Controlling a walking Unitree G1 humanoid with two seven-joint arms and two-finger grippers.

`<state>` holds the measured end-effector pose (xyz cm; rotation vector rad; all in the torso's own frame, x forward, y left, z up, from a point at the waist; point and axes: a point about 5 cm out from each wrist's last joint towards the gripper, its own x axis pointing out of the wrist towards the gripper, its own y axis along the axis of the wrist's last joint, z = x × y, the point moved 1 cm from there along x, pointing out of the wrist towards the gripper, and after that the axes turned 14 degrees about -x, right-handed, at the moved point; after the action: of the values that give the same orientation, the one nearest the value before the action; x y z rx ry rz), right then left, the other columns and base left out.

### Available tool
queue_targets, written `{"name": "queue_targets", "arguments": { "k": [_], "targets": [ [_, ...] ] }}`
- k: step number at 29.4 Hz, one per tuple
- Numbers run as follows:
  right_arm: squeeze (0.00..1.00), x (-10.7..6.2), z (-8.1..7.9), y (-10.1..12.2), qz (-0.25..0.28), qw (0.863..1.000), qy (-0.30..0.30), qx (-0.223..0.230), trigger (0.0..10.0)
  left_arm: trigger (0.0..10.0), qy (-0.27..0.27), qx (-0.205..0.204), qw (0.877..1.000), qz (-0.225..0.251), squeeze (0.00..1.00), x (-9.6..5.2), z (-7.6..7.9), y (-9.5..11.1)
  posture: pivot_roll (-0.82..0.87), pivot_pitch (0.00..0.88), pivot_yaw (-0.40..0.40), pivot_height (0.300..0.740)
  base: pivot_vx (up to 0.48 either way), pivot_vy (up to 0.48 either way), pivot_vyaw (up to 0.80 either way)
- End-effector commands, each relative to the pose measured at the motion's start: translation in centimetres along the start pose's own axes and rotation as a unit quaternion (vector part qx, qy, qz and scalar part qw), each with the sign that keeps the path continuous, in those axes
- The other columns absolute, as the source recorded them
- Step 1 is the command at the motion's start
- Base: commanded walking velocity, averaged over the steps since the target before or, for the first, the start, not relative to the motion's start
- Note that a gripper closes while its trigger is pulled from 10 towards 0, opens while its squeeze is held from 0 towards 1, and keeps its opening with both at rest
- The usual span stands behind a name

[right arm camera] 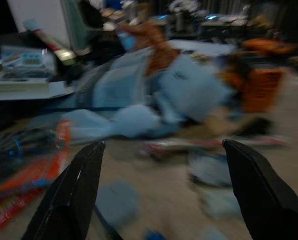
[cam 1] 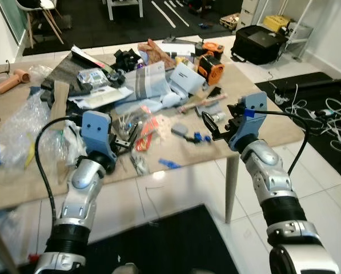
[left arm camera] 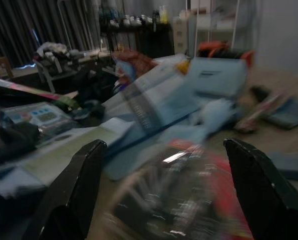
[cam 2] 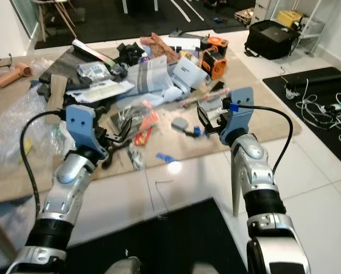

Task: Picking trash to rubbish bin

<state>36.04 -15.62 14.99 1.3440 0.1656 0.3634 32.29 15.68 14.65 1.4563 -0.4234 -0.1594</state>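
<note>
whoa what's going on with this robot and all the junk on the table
The robot stands at a table piled with trash. Both arms are raised over its near edge: the left gripper hovers, fingers apart, at a red and clear plastic wrapper, and the right gripper, also open, hovers near small grey and blue bits. Neither holds anything yet.

Both arms reach over a littered counter [cam 1: 256,123]. The left pincer [cam 1: 126,138] hangs above a red wrapper [cam 1: 148,130]. The right pincer [cam 1: 216,127] is spread.
</note>
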Motion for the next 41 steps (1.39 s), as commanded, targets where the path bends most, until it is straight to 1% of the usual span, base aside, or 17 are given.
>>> {"name": "queue_targets", "arguments": {
  "k": [1, 3, 8, 11, 15, 16, 17, 18, 20, 21, 22, 23, 24, 26, 32, 39, 41],
  "targets": [
    [0.00, 0.0, 0.0, -0.1, -0.004, 1.000, 0.001, 0.000, 10.0, 10.0, -0.020, 0.027, 0.999, -0.011, 0.00, 0.2, 0.2, 0.1, -0.05, 0.000, -0.023, 0.740, 0.480, 0.000, 0.00],
    [0.00, -0.1, 0.0, -0.2, -0.006, 1.000, 0.002, -0.001, 10.0, 10.0, -0.039, 0.076, 0.996, -0.033, 0.00, 0.3, 0.2, 0.3, -0.06, 0.000, -0.022, 0.740, 0.388, 0.000, 0.00],
    [0.00, -0.1, 0.1, 0.0, -0.005, 1.000, 0.020, -0.007, 10.0, 10.0, -0.057, 0.109, 0.991, -0.051, 0.00, 0.5, 0.0, 0.8, -0.06, 0.000, -0.022, 0.740, 0.151, 0.000, 0.00],
    [0.00, -0.4, 0.2, 0.5, 0.000, 0.997, 0.073, 0.001, 10.0, 10.0, -0.070, 0.135, 0.986, -0.071, 0.00, 0.2, -0.5, 1.4, -0.06, 0.000, -0.022, 0.740, 0.000, 0.000, 0.00],
    [0.00, -2.3, 2.8, 3.0, 0.013, 0.978, 0.208, -0.030, 10.0, 10.0, -0.093, 0.203, 0.968, -0.114, 0.00, -1.4, -2.4, 3.2, -0.06, 0.000, -0.020, 0.740, 0.000, 0.000, 0.00],
    [0.00, -2.3, 2.8, 3.0, 0.013, 0.978, 0.208, -0.030, 10.0, 10.0, -0.093, 0.203, 0.968, -0.114, 0.00, -1.4, -2.4, 3.2, -0.06, 0.000, -0.020, 0.740, 0.000, 0.000, 0.00],
    [0.00, -3.3, 4.0, 3.8, 0.010, 0.968, 0.245, -0.046, 10.0, 10.0, -0.101, 0.245, 0.954, -0.138, 0.00, -2.2, -3.5, 3.8, -0.06, 0.000, -0.019, 0.740, 0.000, 0.000, 0.00],
    [0.00, -3.7, 4.3, 4.1, 0.007, 0.964, 0.264, -0.040, 10.0, 10.0, -0.106, 0.257, 0.949, -0.148, 0.00, -2.5, -3.8, 4.1, -0.06, 0.000, -0.019, 0.740, 0.000, 0.000, 0.00],
    [0.00, -4.0, 4.4, 4.3, 0.007, 0.961, 0.275, -0.034, 10.0, 10.0, -0.108, 0.262, 0.947, -0.154, 0.00, -2.6, -3.9, 4.2, -0.06, 0.000, -0.019, 0.740, 0.000, 0.000, 0.00],
    [0.00, -5.7, 3.6, 4.2, -0.012, 0.936, 0.349, -0.035, 10.0, 10.0, -0.141, 0.299, 0.921, -0.206, 0.00, -3.9, -4.1, 4.0, -0.06, 0.000, -0.016, 0.740, 0.000, 0.000, 0.00],
    [0.00, -5.7, 3.6, 4.2, -0.012, 0.936, 0.349, -0.035, 10.0, 10.0, -0.141, 0.299, 0.921, -0.206, 0.00, -3.9, -4.1, 4.0, -0.06, 0.000, -0.016, 0.740, 0.000, 0.000, 0.00],
    [0.00, -7.3, 2.5, 3.5, -0.046, 0.909, 0.412, -0.041, 10.0, 10.0, -0.166, 0.312, 0.897, -0.264, 0.00, -5.5, -4.3, 3.7, -0.06, 0.000, -0.016, 0.740, 0.000, 0.000, 0.00],
    [0.00, -7.3, 2.5, 3.5, -0.046, 0.909, 0.412, -0.041, 10.0, 10.0, -0.166, 0.312, 0.897, -0.264, 0.00, -5.5, -4.3, 3.7, -0.06, 0.000, -0.016, 0.740, 0.000, 0.000, 0.00],
    [0.00, -7.9, 2.1, 3.0, -0.071, 0.898, 0.431, -0.046, 10.0, 10.0, -0.179, 0.295, 0.893, -0.289, 0.00, -6.4, -4.1, 3.8, -0.06, 0.000, -0.013, 0.740, 0.000, 0.000, 0.00],
    [0.00, -8.0, 2.5, 1.9, -0.119, 0.892, 0.431, -0.070, 10.0, 10.0, -0.238, 0.232, 0.891, -0.310, 0.00, -7.8, -2.3, 3.8, -0.05, 0.000, -0.014, 0.740, 0.000, 0.000, 0.00],
    [0.00, -7.7, 2.4, 1.9, -0.129, 0.894, 0.422, -0.080, 10.0, 10.0, -0.241, 0.203, 0.889, -0.333, 0.00, -7.5, -1.6, 2.6, -0.06, 0.000, -0.009, 0.740, 0.000, 0.000, 0.00],
    [0.00, -7.5, 2.6, 1.9, -0.129, 0.899, 0.408, -0.090, 10.0, 10.0, -0.239, 0.188, 0.888, -0.346, 0.00, -7.3, -1.3, 2.2, -0.06, 0.000, -0.008, 0.740, 0.000, 0.000, 0.00]
  ]
}}
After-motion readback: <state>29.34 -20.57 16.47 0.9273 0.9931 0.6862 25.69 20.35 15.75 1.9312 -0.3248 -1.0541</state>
